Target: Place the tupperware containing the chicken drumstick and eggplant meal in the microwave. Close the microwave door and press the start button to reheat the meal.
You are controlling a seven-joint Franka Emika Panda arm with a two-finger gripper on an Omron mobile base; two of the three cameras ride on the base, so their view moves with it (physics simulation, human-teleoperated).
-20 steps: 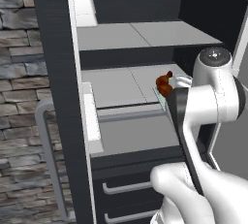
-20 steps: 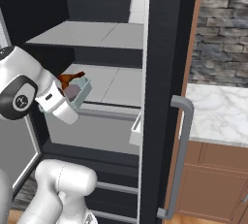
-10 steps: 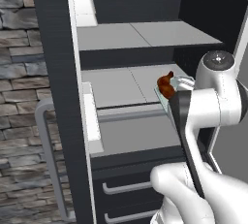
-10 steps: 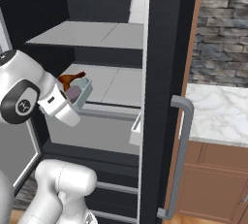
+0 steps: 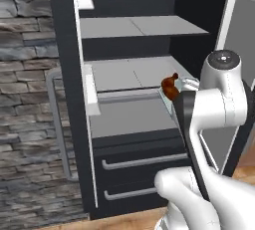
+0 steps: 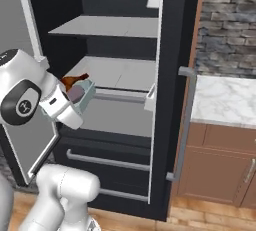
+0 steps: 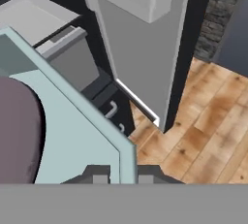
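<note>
Tupperware [image 6: 84, 96] farther back now, before grey fridge shelves [image 5: 134, 72].

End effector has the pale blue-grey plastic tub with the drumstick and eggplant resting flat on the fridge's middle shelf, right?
Not resting on the shelf: the pale blue-grey plastic tub is held by the end effector in front of the open fridge, clear of the shelf, as the right base view shows. Reddish-brown drumstick and purple-grey eggplant are inside it.

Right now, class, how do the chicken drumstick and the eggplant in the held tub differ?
The chicken drumstick is reddish-brown and elongated, sticking up above the rim; the eggplant is a rounded, dull purple-grey lump sitting lower. Both lie in the pale tupperware, which the gripper holds by its edge.
</note>
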